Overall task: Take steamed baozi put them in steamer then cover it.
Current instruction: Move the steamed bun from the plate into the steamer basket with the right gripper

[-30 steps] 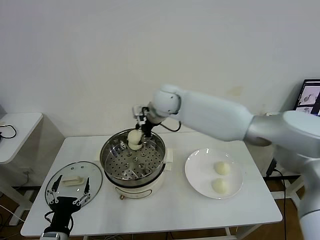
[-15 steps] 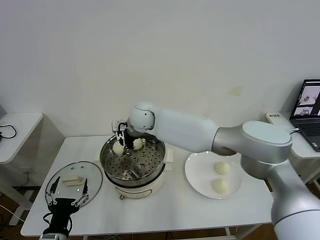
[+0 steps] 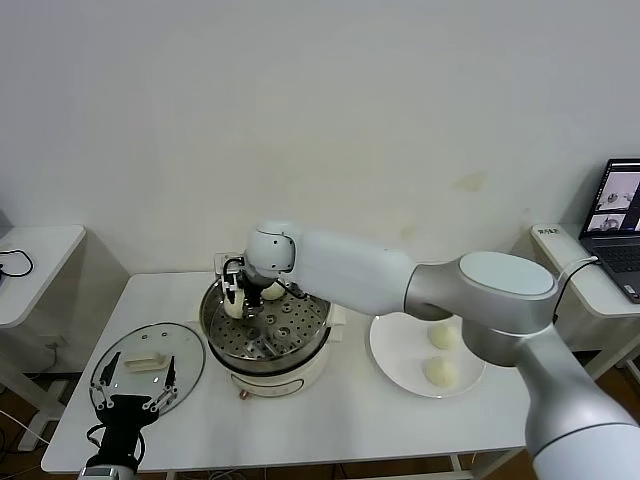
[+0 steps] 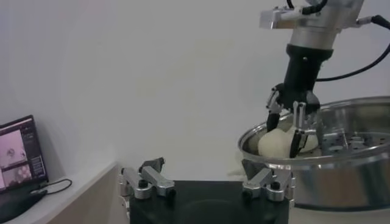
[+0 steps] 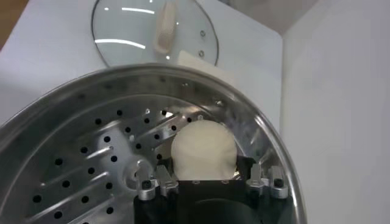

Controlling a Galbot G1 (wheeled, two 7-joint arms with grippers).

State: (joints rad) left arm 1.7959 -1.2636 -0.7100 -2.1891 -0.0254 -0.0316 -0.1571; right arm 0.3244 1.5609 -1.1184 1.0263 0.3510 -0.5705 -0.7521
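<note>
Right gripper [image 3: 236, 297] reaches across into the steamer [image 3: 266, 330], at about 10 o'clock on the basket, just inside the rim. Its fingers are clenched on a bun [image 5: 203, 151]; the wrist view shows the dough wedged between them, close above the perforated floor near the wall. A second bun [image 3: 271, 290] sits at about 12 o'clock in the basket, just beside the held one. Two more buns [image 3: 441, 353] lie on the plate [image 3: 393, 352], at 3 o'clock from the steamer.

Relation that matters: the held bun hangs straight below the gripper, the floor directly under it, the wall close on the outer side. My judgement: release calls for spreading the fingers and a straight lift clear of the rim; whether the bun already touches the floor I cannot tell.

Lid [image 3: 148, 362] lies flat on the table [image 3: 350, 420] at 9 o'clock from the steamer, bar handle [image 3: 147, 361] up. Left gripper [image 3: 133, 383] hovers above it, fingers spread, nothing held; it is the nearer arm for covering.
</note>
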